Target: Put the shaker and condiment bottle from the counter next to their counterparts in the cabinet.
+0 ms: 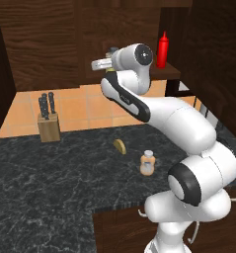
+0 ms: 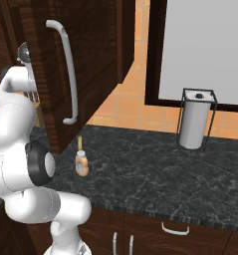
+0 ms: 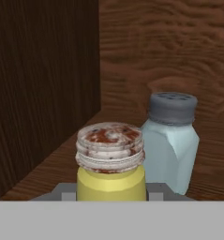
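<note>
The gripper (image 3: 111,197) is holding the shaker (image 3: 111,161) by its yellow body, jaws narrowed on either side, inside the cabinet (image 3: 43,84). The blue shaker (image 3: 172,140) is standing just beside it at two o'clock in the hand view, so the placing looks nearly done. It is likely light and rigid, with smooth sides that could slip; gripping low on the body seems best. The bottle (image 1: 147,163) is waiting on the counter (image 1: 50,183), upright; its waist below the cap looks the steadiest hold.
</note>
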